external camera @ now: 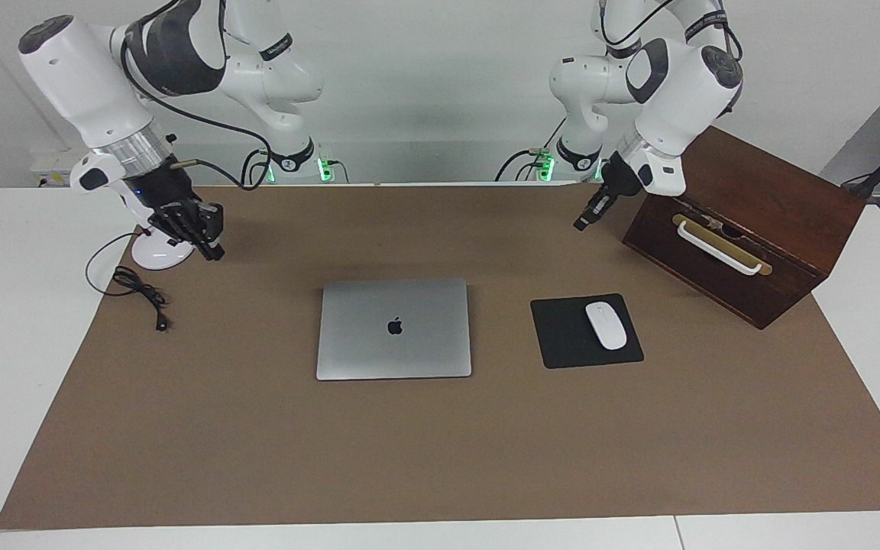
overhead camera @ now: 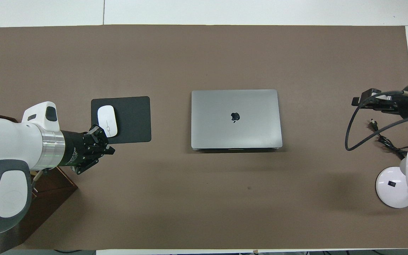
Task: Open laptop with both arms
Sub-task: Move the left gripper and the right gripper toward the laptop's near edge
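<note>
Nearest the robots, both grippers hang in the air with nothing in them. Left gripper [external camera: 587, 218] is raised over bare brown mat [external camera: 440, 451] between the wooden box [external camera: 761, 221] and the mouse pad [external camera: 574, 336], tilted down toward the table centre; its fingers are closed. In the overhead view the left gripper [overhead camera: 101, 147] overlaps the mouse pad [overhead camera: 129, 120] corner and sits just beside the white mouse [overhead camera: 106, 121], but the facing view shows it well above them. Right gripper [external camera: 207, 233] hangs at the right arm's end of the table, over the white round lamp base [external camera: 159, 253] and a loose black cable [external camera: 138, 290]; its finger state cannot be told. In the overhead view the right gripper [overhead camera: 361, 101] shows whole near the frame edge.

Farther out, the laptop [external camera: 394, 328] lies flat and closed mid-mat, lid up, dark apple logo showing, well apart from both grippers. From overhead the laptop [overhead camera: 236, 118] sits square to the mat [overhead camera: 204, 53]. Beside it, toward the left arm's end, is the black mouse pad with the mouse [external camera: 606, 325] on it. The wooden box with a white handle stands nearer the robots than the pad.
</note>
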